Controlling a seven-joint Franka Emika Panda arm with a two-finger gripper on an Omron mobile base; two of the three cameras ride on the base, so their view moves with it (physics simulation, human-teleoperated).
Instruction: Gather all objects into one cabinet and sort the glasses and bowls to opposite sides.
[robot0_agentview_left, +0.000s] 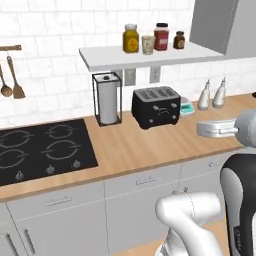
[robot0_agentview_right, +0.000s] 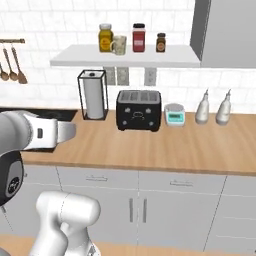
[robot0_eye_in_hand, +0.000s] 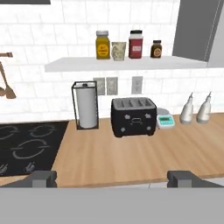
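Note:
A beige speckled mug (robot0_agentview_left: 148, 44) (robot0_agentview_right: 119, 45) (robot0_eye_in_hand: 118, 50), one of the glasses, stands upright on a white wall shelf (robot0_agentview_left: 150, 59) (robot0_agentview_right: 125, 57) (robot0_eye_in_hand: 127, 64) between a yellow jar and a red jar. A grey cabinet (robot0_agentview_left: 215, 25) (robot0_agentview_right: 227, 32) (robot0_eye_in_hand: 197, 28) hangs to the right of the shelf, its inside hidden. My gripper (robot0_agentview_left: 200, 129) (robot0_agentview_right: 72, 132) (robot0_eye_in_hand: 113, 179) hovers open and empty in front of the wooden counter, well below and in front of the mug. The bowls are out of view.
A yellow jar (robot0_eye_in_hand: 102, 45), a red jar (robot0_eye_in_hand: 136, 44) and a small dark jar (robot0_eye_in_hand: 156, 49) share the shelf. On the counter (robot0_eye_in_hand: 131, 157) stand a paper-towel holder (robot0_eye_in_hand: 86, 106), a black toaster (robot0_eye_in_hand: 133, 117), a small scale (robot0_eye_in_hand: 165, 120) and two white bottles (robot0_eye_in_hand: 194, 109). A black cooktop (robot0_eye_in_hand: 26, 144) lies at left.

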